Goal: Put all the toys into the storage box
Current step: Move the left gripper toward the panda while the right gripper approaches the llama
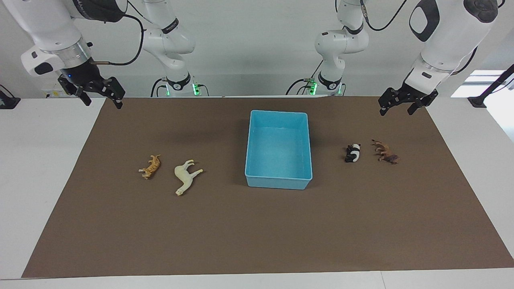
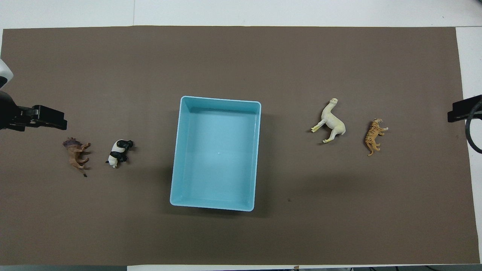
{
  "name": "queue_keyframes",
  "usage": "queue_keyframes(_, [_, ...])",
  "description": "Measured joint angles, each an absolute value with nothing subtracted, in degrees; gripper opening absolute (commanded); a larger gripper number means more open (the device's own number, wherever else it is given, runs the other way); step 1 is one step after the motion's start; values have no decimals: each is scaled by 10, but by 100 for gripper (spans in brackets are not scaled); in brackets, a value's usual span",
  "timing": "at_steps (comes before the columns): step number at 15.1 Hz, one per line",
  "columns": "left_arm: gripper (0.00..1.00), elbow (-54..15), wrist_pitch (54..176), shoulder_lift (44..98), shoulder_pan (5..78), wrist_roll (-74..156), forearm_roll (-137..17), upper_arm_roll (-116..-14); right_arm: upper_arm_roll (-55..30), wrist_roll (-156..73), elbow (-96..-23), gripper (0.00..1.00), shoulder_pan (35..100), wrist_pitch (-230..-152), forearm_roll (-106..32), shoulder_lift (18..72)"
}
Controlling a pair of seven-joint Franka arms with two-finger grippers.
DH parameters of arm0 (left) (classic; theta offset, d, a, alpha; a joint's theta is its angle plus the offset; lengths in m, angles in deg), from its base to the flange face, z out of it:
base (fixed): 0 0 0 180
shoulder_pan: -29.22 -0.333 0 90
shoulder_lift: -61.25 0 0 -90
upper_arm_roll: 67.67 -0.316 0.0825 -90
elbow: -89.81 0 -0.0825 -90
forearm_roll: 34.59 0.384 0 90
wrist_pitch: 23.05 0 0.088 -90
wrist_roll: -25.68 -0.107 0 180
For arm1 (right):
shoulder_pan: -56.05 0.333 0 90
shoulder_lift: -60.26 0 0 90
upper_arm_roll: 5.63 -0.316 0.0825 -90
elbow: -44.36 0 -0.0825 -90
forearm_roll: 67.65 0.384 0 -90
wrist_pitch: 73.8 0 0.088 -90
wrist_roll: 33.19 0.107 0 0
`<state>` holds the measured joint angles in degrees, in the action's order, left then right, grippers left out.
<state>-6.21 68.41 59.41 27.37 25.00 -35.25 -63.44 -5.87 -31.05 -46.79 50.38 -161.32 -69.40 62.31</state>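
The light blue storage box point(image 1: 278, 113) stands empty at the middle of the brown mat; it also shows in the overhead view point(image 2: 220, 100). The orange tiger point(image 1: 151, 167) point(image 2: 374, 136) and the cream llama point(image 1: 186, 175) point(image 2: 333, 122) lie on their sides toward the right arm's end. The panda point(image 1: 353, 153) point(image 2: 118, 152) and the brown toy point(image 1: 386, 152) point(image 2: 78, 154) lie toward the left arm's end. My left gripper point(image 1: 396, 112) point(image 2: 56, 120) hangs open and empty in the air over the mat's edge at the left arm's end. My right gripper point(image 1: 103, 105) point(image 2: 461, 112) hangs open and empty over the mat's edge at the right arm's end.
A brown mat point(image 1: 257, 233) covers most of the white table point(image 1: 40, 160). The two arm bases point(image 1: 176, 86) point(image 1: 329, 86) stand at the table's edge nearest the robots. No other objects are on the mat.
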Motion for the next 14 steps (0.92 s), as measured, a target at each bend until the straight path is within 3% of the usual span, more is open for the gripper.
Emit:
queue_keyframes(10, [100,-73,713,594,274,249,-353,-634,-59,-309,-468,100,502,-1612,-694,626])
queue_keyframes(14, [100,-172,813,567,272,250,-353,-638,-62,-309,-475,100,512,-1613,-694,629])
